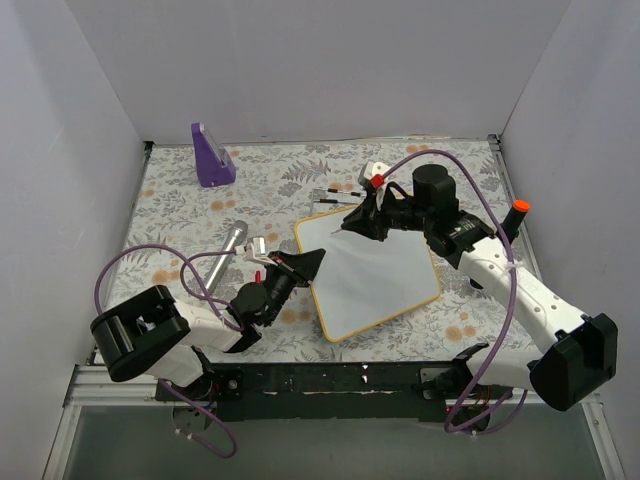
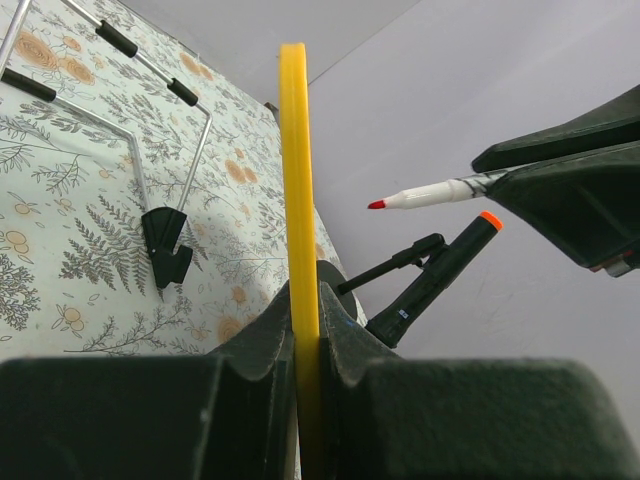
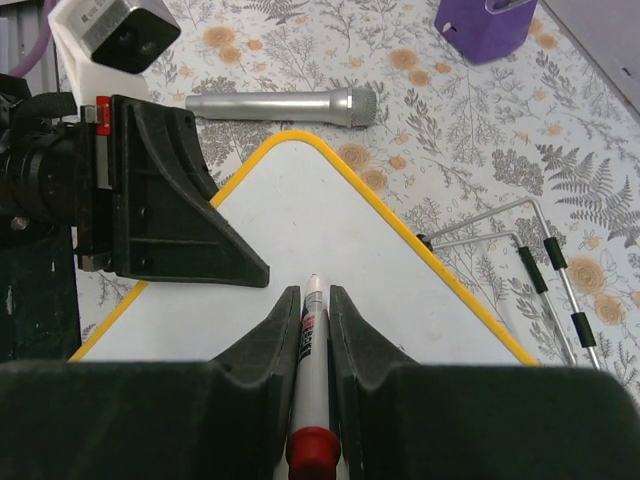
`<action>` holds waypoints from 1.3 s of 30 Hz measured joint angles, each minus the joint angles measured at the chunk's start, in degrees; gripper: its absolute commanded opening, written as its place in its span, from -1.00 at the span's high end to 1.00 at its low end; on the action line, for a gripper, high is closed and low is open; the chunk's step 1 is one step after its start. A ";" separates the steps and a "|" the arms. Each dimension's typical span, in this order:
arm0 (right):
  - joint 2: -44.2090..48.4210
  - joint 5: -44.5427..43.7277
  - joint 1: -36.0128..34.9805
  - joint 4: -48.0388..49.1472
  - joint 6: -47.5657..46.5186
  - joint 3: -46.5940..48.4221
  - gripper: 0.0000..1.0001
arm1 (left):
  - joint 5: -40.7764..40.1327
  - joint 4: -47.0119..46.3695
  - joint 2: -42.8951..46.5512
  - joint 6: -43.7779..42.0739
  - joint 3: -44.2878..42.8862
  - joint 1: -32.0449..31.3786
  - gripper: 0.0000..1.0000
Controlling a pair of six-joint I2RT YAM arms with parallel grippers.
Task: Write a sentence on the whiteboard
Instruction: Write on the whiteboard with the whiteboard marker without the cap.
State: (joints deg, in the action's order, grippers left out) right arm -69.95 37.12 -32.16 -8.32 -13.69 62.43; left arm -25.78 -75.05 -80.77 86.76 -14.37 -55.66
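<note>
The whiteboard (image 1: 375,275) is held tilted above the floral table, and its white face shows no red sentence. My left gripper (image 1: 312,262) is shut on the board's left yellow edge, which stands edge-on between its jaws in the left wrist view (image 2: 293,180). My right gripper (image 1: 347,222) is shut on a red-capped white marker (image 3: 312,340) over the board's far left corner (image 3: 330,220). The marker's red tip (image 2: 376,204) points at the board and stands a little off it.
A silver microphone (image 1: 225,248) lies left of the board. A purple stand (image 1: 212,155) is at the back left. A wire easel (image 1: 340,190) lies behind the board. A black stand with an orange end (image 1: 517,212) stands at the right. White walls enclose the table.
</note>
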 measured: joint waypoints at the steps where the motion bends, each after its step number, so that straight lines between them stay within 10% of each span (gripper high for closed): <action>1: -0.33 -0.28 0.00 0.52 0.42 -0.35 0.97 | -0.02 0.00 0.00 0.00 0.00 -0.02 1.00; 39: -4.72 -2.14 0.00 6.99 8.98 -2.03 0.97 | -0.35 0.04 0.00 0.04 0.00 -0.24 1.00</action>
State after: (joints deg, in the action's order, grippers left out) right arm -74.67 34.98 -32.16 -1.32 -4.71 60.40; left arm -26.13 -75.00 -80.77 86.80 -14.37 -55.90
